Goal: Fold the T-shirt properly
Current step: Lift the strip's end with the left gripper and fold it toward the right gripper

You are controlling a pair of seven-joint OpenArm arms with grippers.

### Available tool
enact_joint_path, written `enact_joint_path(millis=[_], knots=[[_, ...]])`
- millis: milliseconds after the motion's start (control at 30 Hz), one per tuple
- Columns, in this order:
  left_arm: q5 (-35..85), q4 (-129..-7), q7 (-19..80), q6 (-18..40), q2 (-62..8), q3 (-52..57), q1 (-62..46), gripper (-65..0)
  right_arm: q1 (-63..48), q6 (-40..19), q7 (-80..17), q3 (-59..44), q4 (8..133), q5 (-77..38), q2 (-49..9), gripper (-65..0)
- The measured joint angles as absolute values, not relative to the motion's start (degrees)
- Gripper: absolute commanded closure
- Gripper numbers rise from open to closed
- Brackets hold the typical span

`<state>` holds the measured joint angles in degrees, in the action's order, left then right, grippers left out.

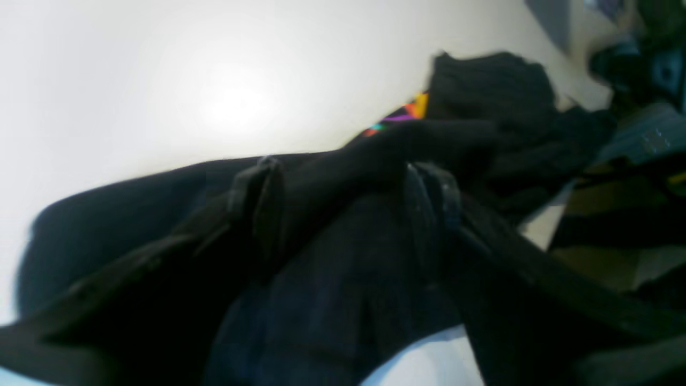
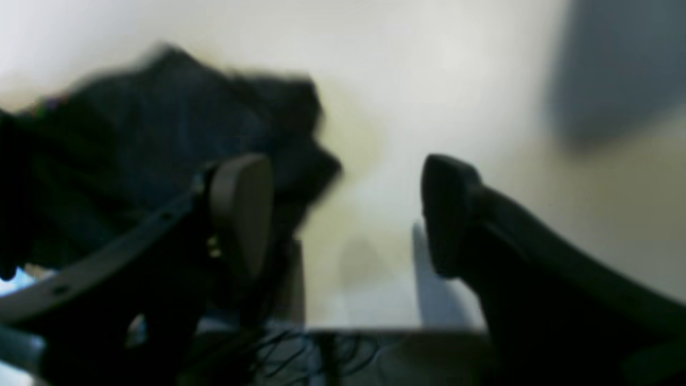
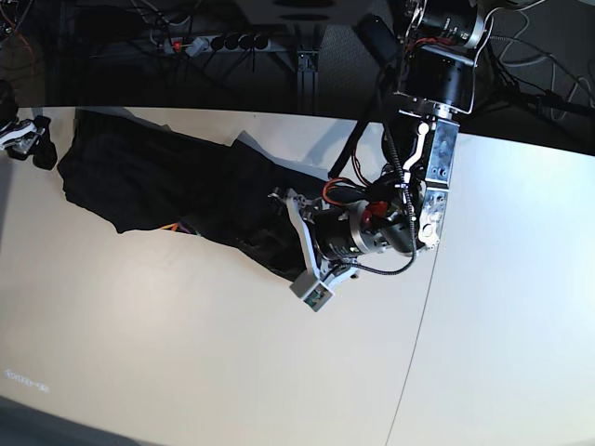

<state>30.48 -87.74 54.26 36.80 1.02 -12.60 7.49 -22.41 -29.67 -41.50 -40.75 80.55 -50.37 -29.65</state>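
Presently, the left wrist view shows the left claw [image 1: 343,209] partly open, its two fingers [image 1: 262,198] standing apart over black cloth. The shirt [image 1: 482,107] lies bunched between and beyond them; nothing is pinched, though cloth may be brushing the pads. A striped band [image 1: 407,112] shows at the edge of the heap, next to the pale counter [image 1: 161,80].

The right wrist view is blurred. The right claw [image 2: 343,214] stands fully open, with bare counter [image 2: 429,80] visible in the gap. It holds nothing. The shirt [image 2: 187,118] sits beyond the one finger [image 2: 241,209], off to that side.

The base view shows the shirt [image 3: 158,177] as a long rumpled mass on the counter [image 3: 186,353], running from the far corner toward the middle. The left claw [image 3: 288,232] is at its near end. The right claw [image 3: 28,139] is at the frame's edge, just beside the far end.

Judgement: the cloth is soft, light and limp, and will sag and crease freely. It is best taken at a hem or shoulder edge, pinching one layer only, with both ends lifted together to spread it flat.
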Motion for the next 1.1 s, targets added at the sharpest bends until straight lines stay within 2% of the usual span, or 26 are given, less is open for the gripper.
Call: enact_joint_path(millis=[333, 600, 867, 900, 933, 1033, 1100], knots=[[31.46, -87.74, 53.32, 36.80, -4.95, -10.85, 7.49, -38.6, -22.06, -29.69, -40.99, -35.79, 75.92, -55.92, -27.46, -43.7], [31.24, -87.74, 52.69, 36.77, -4.93, -8.16, 7.49, -38.6, -20.78, -29.63, -39.64, -33.36, 76.27, -57.45, -22.76, -43.7], [31.20, -87.74, 52.69, 36.80, -5.06, -7.11, 7.49, -38.6, -19.68, -29.63, -39.46, -32.69, 76.29, -57.60, -20.78, -43.0], [31.20, -87.74, 52.69, 36.80, -5.06, -7.11, 7.49, -38.6, -19.49, -29.63, -39.44, -32.23, 76.29, -57.60, -20.78, -40.1], [31.20, -87.74, 52.69, 36.80, -5.06, -7.11, 7.49, -38.6, -19.35, -29.65, -39.46, -31.94, 76.27, -57.52, -20.80, -34.3], [31.22, -87.74, 52.73, 36.77, -5.06, -7.11, 7.49, -38.6, -19.00, -29.63, -39.68, -31.33, 76.16, -56.01, -20.45, -11.2], [31.53, -87.74, 53.15, 36.77, -5.04, -7.11, 7.49, -38.5, -18.50, -29.63, -37.32, -31.24, 76.14, -52.71, -20.14, 0.0]])
